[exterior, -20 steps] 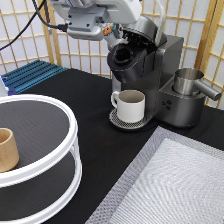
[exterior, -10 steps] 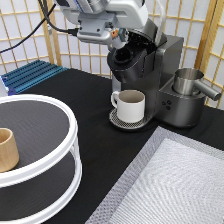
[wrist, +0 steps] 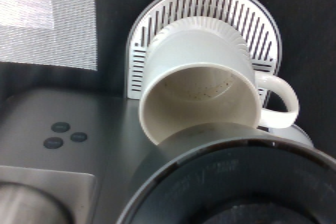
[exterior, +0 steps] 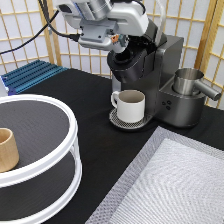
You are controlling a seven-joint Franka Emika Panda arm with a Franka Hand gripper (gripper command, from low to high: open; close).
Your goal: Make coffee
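Sliding toward the exterior view's right since half a second ago, the gripper point(exterior: 121, 46) now hangs right over the open brew head of the coffee machine point(exterior: 150, 75). Its fingertips are tucked against the dark housing, so I cannot tell how wide they stand or whether anything sits between them. The coffee pod itself shows in neither view; possibly it is hidden at the fingers, but that can't be confirmed.

The wrist view gives what the exterior one can't: a straight look down into the one cream mug point(wrist: 206, 95), inside empty apart from a few specks, standing on the slotted drip tray point(wrist: 142, 60), with the round rim of the brew chamber point(wrist: 240, 185) and three small buttons point(wrist: 64, 135) on the machine's body.

Outward in the exterior view: that same mug point(exterior: 131, 105) under the spout, one steel jug point(exterior: 189, 82) on the machine's right side, one wooden cup point(exterior: 7, 149) on the two-tier round shelf point(exterior: 60, 150), one grey mat point(exterior: 175, 185) at the bottom right.
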